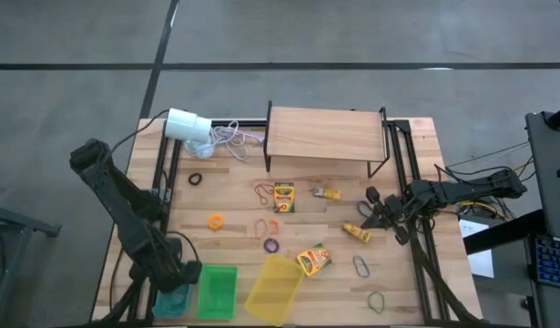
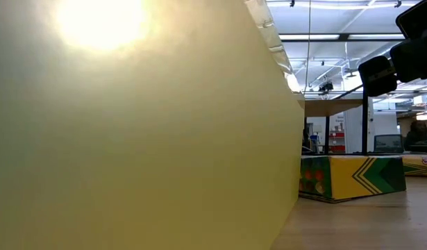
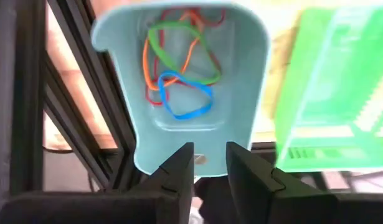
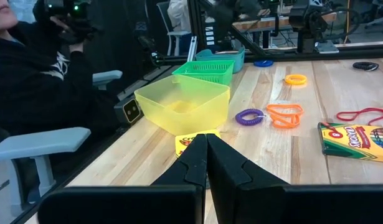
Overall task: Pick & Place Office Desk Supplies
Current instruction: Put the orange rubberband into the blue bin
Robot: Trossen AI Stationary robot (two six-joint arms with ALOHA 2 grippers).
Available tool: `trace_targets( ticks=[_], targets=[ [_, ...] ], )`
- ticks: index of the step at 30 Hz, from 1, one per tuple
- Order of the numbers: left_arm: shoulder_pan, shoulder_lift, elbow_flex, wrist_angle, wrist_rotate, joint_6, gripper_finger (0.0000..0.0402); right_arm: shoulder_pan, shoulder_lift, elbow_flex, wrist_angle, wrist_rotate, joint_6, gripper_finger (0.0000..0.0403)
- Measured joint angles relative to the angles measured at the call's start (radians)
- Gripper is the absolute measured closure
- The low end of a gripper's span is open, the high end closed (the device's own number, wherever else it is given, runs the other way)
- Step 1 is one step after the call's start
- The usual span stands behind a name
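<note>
From above, the left gripper (image 1: 175, 290) hangs over the blue bin (image 1: 170, 302) at the table's near left corner, beside the green basket (image 1: 217, 292) and the yellow bin (image 1: 274, 290), while many rubber bands (image 1: 269, 245) and crayon boxes (image 1: 284, 197) lie scattered on the table. The left wrist view shows its fingers a little apart and holding nothing, with green, orange and blue bands (image 3: 179, 68) inside the bin, so I judge this the drop step; next it must lift and reach another band. In the right wrist view the right gripper (image 4: 207, 155) is clenched and empty, low over the table near a crayon box (image 4: 355, 138).
</note>
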Motion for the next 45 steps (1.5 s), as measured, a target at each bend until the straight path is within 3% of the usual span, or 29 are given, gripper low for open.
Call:
trace_targets(
  ticks=[4,9,14,21,25,31,38,45],
  targets=[
    [0.033,-0.056,0.000,-0.077,-0.059,0.044,0.0302,0.000,0.000,0.000,0.000,0.000,0.000,0.0394],
    [0.110,-0.093,-0.001,-0.132,-0.104,0.227,0.0302,0.000,0.000,0.000,0.000,0.000,0.000,0.0394],
    [0.214,-0.090,-0.002,-0.147,-0.139,0.503,0.0302,0.000,0.000,0.000,0.000,0.000,0.000,0.0394],
    [0.413,-0.090,-0.002,-0.172,-0.293,0.951,0.0302,0.000,0.001,0.000,0.000,0.000,0.000,0.0394],
    [0.541,-0.090,-0.002,-0.093,-0.386,1.208,0.0302,0.000,0.001,0.000,0.000,0.000,0.000,0.0394],
    [0.686,-0.071,-0.002,0.118,-0.401,1.548,0.0302,0.000,0.001,0.000,0.000,0.000,0.000,0.0394],
    [0.744,0.048,-0.002,0.248,-0.376,1.685,0.0302,0.000,0.001,0.000,0.000,0.000,0.000,0.0394],
    [0.746,0.209,-0.002,0.295,-0.359,1.708,0.0302,0.000,-0.001,0.000,0.000,0.000,0.000,0.0394]
  ],
)
